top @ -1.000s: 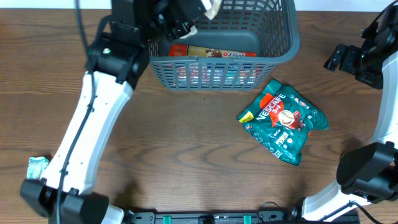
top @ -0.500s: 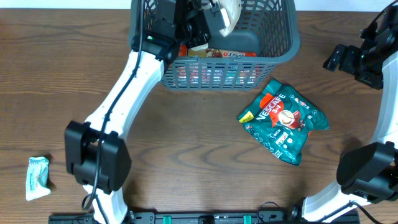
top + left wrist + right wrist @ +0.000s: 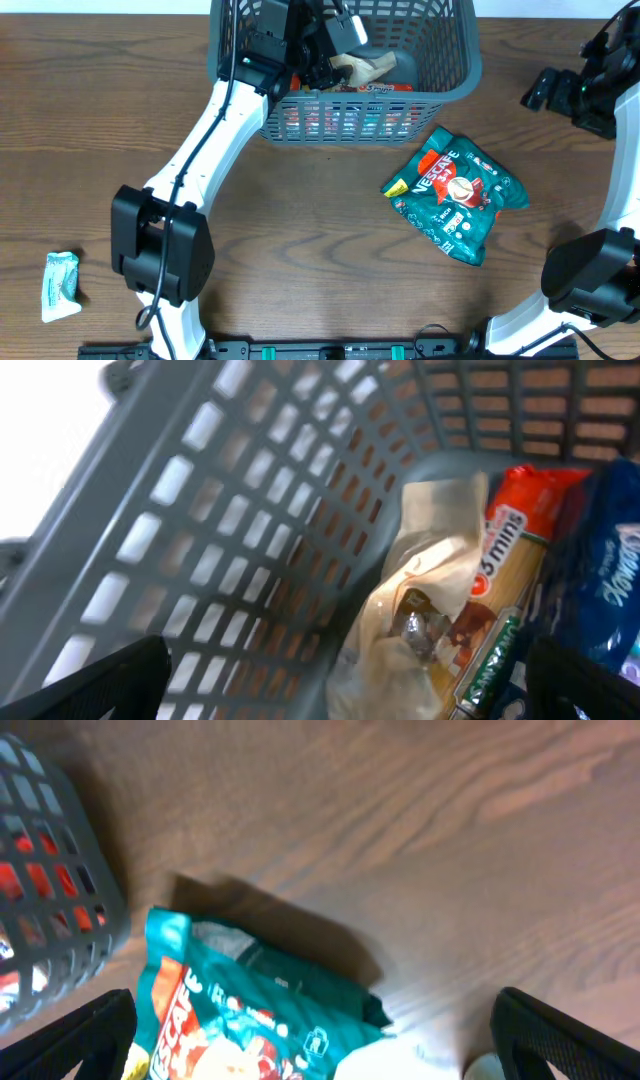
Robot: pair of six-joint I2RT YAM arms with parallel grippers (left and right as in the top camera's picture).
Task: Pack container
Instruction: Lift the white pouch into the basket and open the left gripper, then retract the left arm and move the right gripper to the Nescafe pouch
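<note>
Left fingers [image 3: 120,685]: spread wide, empty; beige crumpled packet [image 3: 420,610] directly below, inside large dark grey slotted plastic basket [image 3: 230,540]. Right fingers [image 3: 90,1040]: wide apart, empty, above teal foil coffee pouch [image 3: 250,1020]. Basket judged rigid, light; grasp thick rim

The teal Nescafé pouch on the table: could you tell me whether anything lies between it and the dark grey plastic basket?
Nothing visible does. Only bare wooden table separates the teal foil pouch from the near wall of the dark grey slotted plastic basket.

teal Nescafé pouch [image 3: 455,193]: flat on wooden table [image 3: 300,250] | pale green packet [image 3: 60,285]: near left edge
</note>
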